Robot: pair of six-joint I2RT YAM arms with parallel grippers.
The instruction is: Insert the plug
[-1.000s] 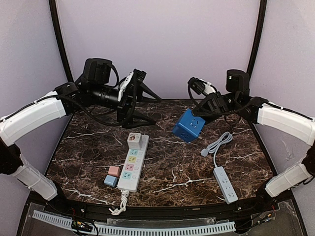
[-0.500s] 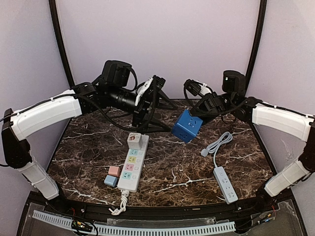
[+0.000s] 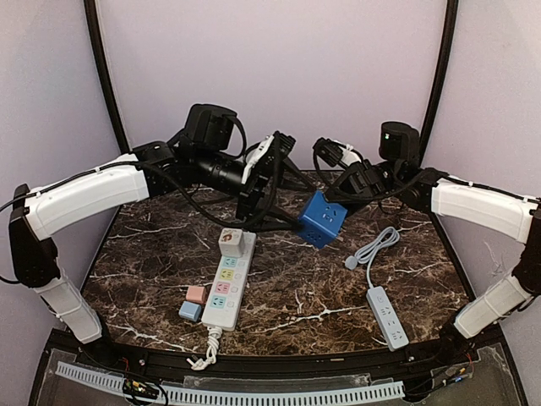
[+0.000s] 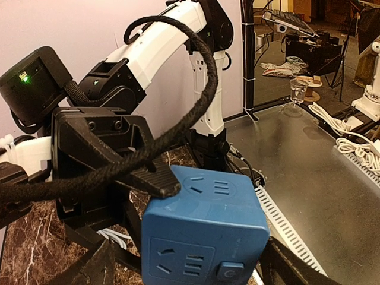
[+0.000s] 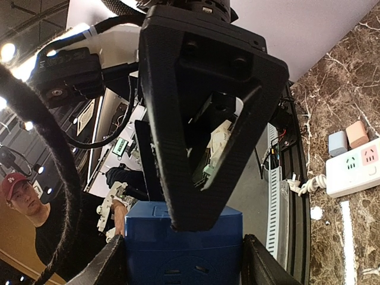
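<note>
Presently the blue socket cube (image 3: 323,218) is held clear of the marble table (image 3: 152,254), well toward its far side, by the right gripper (image 3: 338,196), whose jaws are closed on it; in the left wrist view one dark finger (image 4: 155,178) is seen pressed on the cube's upper edge. The left gripper (image 3: 289,211) is held open, its fingers set to either side of the cube, and whether either pad touches the blue casing cannot be told. The grey plug (image 3: 350,263) is seen lying flat on the table, unheld, on the right-hand side, nearer the bases than the cube and well below it. Its pale cord (image 3: 380,241) is run away from it toward the far right, then looped back down to the small white strip (image 3: 387,316). The plug's long axis is too small to be read with confidence, though it appears to be continued by the first run of cord. The right arm is judged the nearer to the plug, yet its jaws are occupied, while the free left gripper lies on the far side of the cube from it. A handover of the cube to the left gripper is therefore thought likely to be called for before the plug can be fetched.
</note>
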